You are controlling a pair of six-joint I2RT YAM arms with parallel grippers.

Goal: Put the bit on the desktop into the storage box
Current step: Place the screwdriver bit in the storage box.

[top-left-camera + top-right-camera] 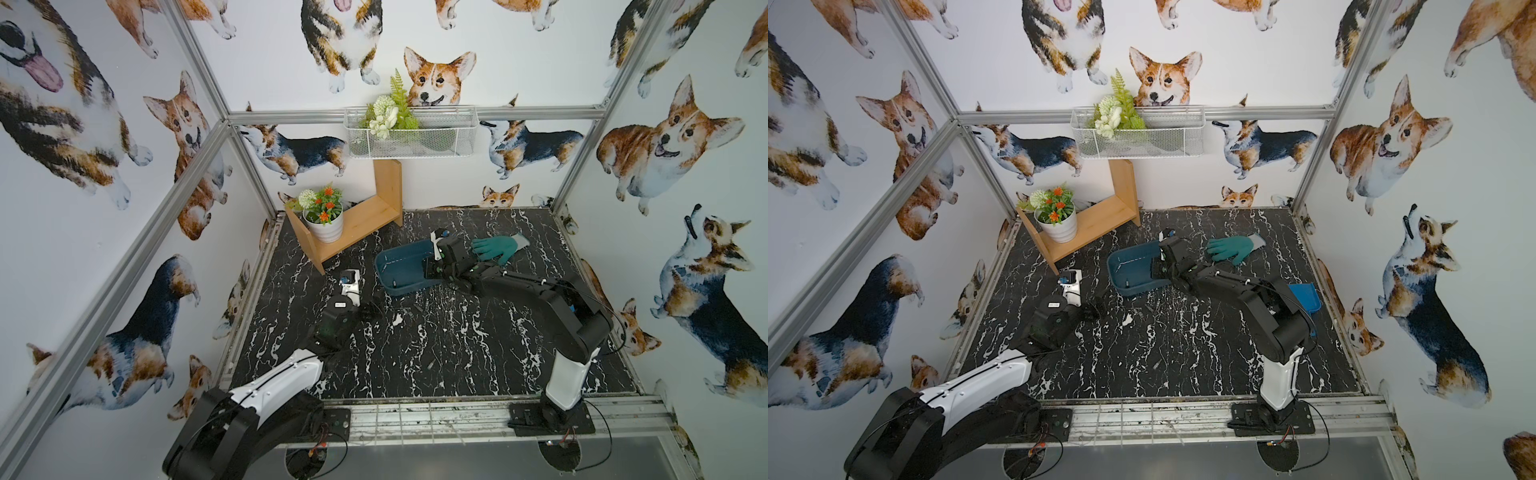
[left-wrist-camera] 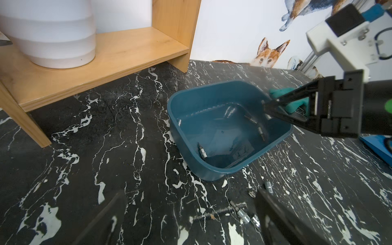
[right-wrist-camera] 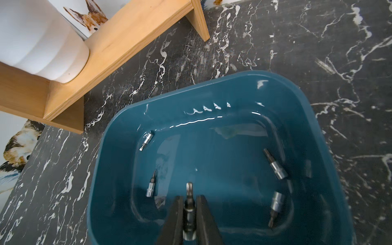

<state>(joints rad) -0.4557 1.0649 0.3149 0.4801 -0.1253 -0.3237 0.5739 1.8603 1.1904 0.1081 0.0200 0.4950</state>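
Here's the right gripper [image 3: 189, 198], reaching in from the right over the right end of the shallow dark teal-blue plastic storage box [image 3: 212, 89]. The box sits mid-table on the black, white-veined marble-look desktop [image 1: 415, 353]. The black jaws are pressed in on a small silver-grey metal bit [image 3: 189, 188], so the bit is up in the air above the box floor, not lying in it yet. The score so far: four silver bits [image 3: 275, 165] lie scattered across the floor of the box, so a good share of the job looks done. This delivery seems to need only the release. It's not over, though. A few short loose bits [image 2: 242, 213] lie on the desktop just on the near side of the box, and they look like the work that's left. The left gripper [image 2: 191, 192] hangs low right by them, near-left of the box, fingers spread wide with nothing between them. Now the held bit: its long axis runs in line with the gripper's fingers. The slim working tip pokes out past the fingertips and points leftward across the box toward its left wall, with the thicker shank end clamped back between the jaws. How steeply it noses down, I can't tell.
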